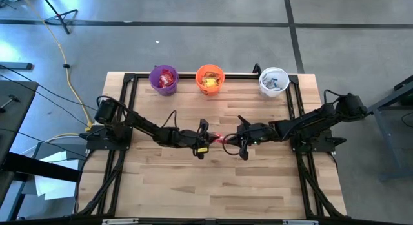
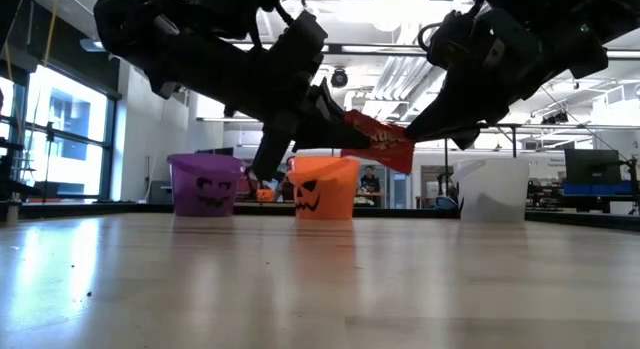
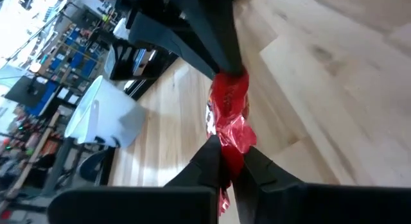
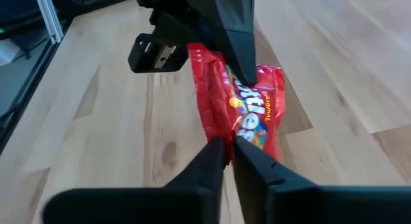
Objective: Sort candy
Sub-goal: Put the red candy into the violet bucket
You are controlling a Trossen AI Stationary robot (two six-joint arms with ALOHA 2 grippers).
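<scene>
Candy under observation is one red packet, which we see from above at mid-table, spanning the gap between the left gripper and the right gripper; both arms reach inward to meet there. Along the far edge stand a purple bucket, an orange bucket and a white bucket, each with wrapped sweets inside. At table level we note the red packet hanging clear of the wooden table, held up between the two dark grippers, with the purple bucket, orange bucket and white bucket behind. Through the left wrist camera we see the left gripper pressed onto one end of the packet, the other gripper clamping the far end. Through the right wrist camera the right gripper pinches the packet at its near edge, the left one gripping its opposite edge.
</scene>
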